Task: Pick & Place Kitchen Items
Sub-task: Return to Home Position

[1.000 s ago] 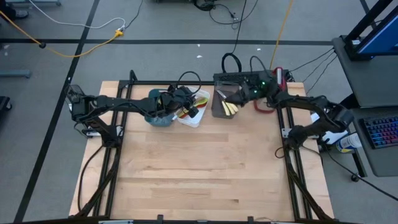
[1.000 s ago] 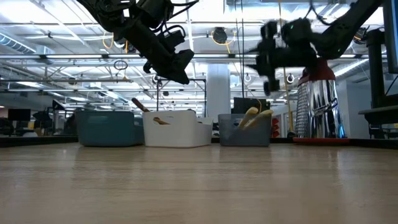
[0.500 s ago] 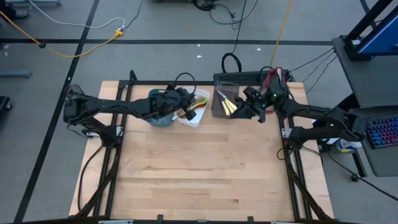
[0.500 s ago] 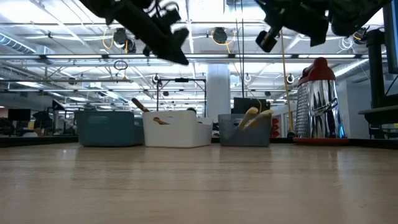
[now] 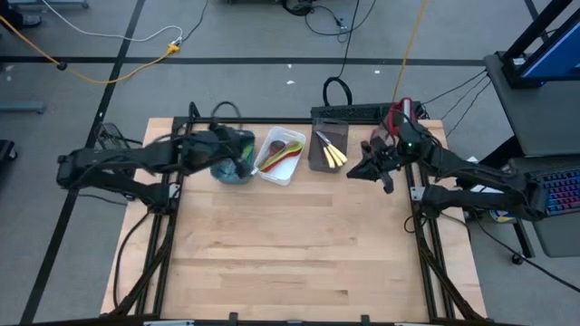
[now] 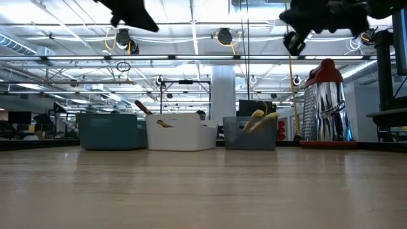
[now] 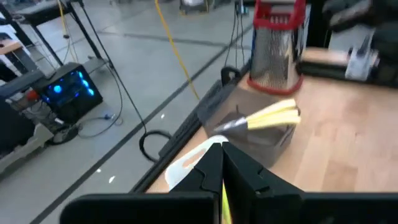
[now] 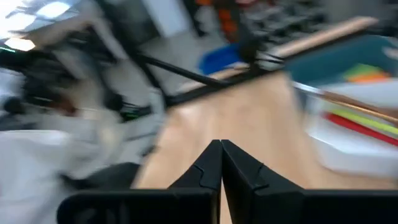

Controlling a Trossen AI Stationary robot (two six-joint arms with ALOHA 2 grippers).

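Note:
Three trays stand in a row at the table's far edge: teal point(image 5: 227, 172), white point(image 5: 281, 158), grey-brown point(image 5: 326, 149). Red, yellow and green utensils point(image 5: 283, 152) lie in the white tray, and their handles rest on its rim. Pale-handled knives point(image 7: 273, 116) lean on the grey-brown tray's rim. My left gripper point(image 5: 246, 165) hangs shut and empty above the teal tray, high in the low view point(image 6: 137, 13). My right gripper point(image 5: 353, 172) is shut and empty too, raised just right of the grey-brown tray point(image 6: 296, 41).
A red-and-silver grater point(image 6: 324, 102) stands upright at the far right corner, behind my right arm. A black power strip with cables point(image 5: 353, 110) lies just beyond the table's far edge. Bare wooden tabletop point(image 5: 290, 244) stretches from the trays toward the near edge.
Both grippers have risen and drawn back from the trays. My left gripper has gone from over the white tray toward the table's left edge, now above the teal tray. My right gripper has left the grey-brown tray, gone toward the near and right edges, and rolled about its own axis.

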